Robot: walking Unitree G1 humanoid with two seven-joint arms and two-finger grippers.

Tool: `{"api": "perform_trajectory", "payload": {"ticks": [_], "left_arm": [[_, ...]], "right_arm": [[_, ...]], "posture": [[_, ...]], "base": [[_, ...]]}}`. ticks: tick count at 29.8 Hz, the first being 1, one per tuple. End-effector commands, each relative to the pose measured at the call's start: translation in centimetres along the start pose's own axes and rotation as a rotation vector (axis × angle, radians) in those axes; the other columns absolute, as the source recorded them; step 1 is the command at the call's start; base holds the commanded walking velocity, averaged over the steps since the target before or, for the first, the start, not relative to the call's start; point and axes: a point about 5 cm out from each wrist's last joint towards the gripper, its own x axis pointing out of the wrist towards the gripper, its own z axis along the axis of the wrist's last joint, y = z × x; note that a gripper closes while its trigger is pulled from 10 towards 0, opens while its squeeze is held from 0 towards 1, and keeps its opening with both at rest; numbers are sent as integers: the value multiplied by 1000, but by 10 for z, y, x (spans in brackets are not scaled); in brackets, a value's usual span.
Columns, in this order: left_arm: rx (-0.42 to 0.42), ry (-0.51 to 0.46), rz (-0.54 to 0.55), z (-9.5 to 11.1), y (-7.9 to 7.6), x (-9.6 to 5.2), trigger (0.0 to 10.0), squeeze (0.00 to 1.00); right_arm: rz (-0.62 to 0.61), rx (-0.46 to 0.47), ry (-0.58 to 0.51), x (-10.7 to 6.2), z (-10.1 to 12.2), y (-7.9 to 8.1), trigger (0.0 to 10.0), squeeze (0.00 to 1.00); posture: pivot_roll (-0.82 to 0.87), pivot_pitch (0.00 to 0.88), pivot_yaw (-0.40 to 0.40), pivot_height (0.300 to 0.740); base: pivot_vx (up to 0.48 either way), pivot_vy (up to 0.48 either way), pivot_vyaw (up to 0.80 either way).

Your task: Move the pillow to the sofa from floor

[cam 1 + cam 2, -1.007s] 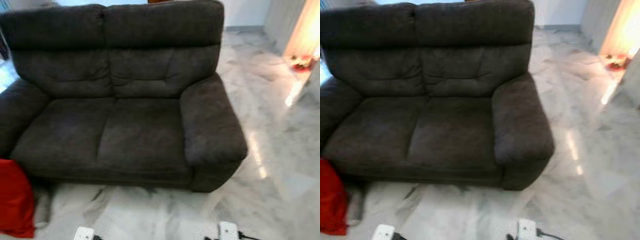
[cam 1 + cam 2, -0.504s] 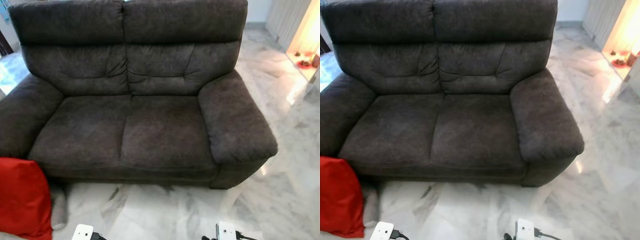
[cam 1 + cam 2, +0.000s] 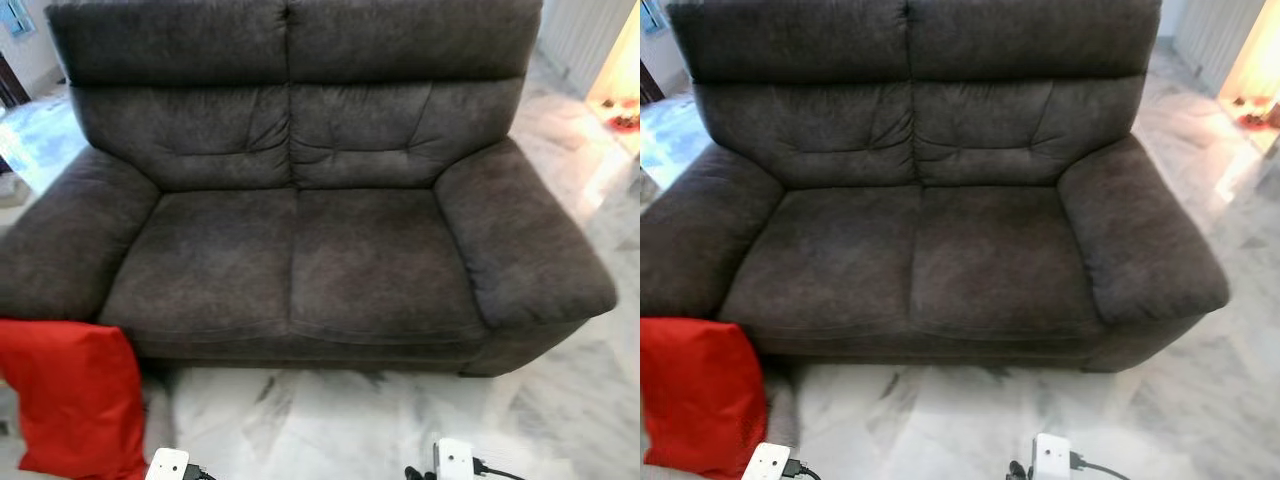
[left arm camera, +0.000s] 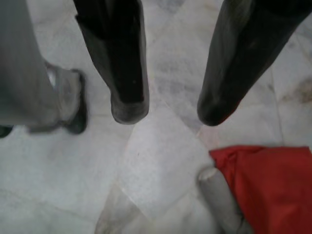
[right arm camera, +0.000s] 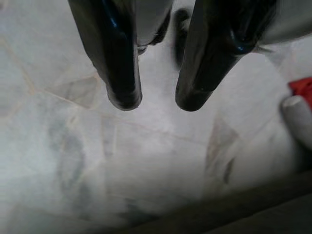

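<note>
The camera has swung left since the earlier frames, so more of the red fabric pillow [image 3: 80,395] shows; it sits on the white marble floor [image 3: 330,420] at 8 o'clock, touching the left armrest of the dark grey two-seat sofa [image 3: 320,200]. The left gripper [image 4: 168,112] and right gripper [image 5: 156,102] hang over the floor, jaws released, grasping nothing.

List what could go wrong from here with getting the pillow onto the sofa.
1. The red pillow leans by the sofa armrest at the edge of the head views, so a reach may be misjudged.
2. Both grippers, left and right, hang open over bare floor; soft fabric may slip from two thin fingers.
3. The glossy marble could be slippery underfoot.
</note>
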Motion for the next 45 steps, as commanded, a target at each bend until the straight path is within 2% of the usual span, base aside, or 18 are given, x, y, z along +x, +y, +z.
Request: {"api": "perform_trajectory", "payload": {"ticks": [1, 21, 27, 45], "left_arm": [[1, 17, 16, -4, 7, -1, 10000, 0], [2, 17, 13, -4, 6, -1, 10000, 0], [17, 20, 23, -5, 7, -1, 10000, 0], [23, 13, 22, -3, 8, -1, 10000, 0]], "right_arm": [[12, 15, 9, 0, -4, 6, 10000, 0], [19, 12, 16, 0, -5, 7, 10000, 0], [30, -18, 4, 0, -3, 8, 10000, 0], [46, -31, 0, 1, -2, 12, 10000, 0]], "posture": [[64, 140, 56, 740], [66, 143, 57, 740], [66, 144, 56, 740], [66, 145, 57, 740]], "base": [[0, 442, 0], [0, 440, 0], [0, 0, 0], [0, 0, 788]]}}
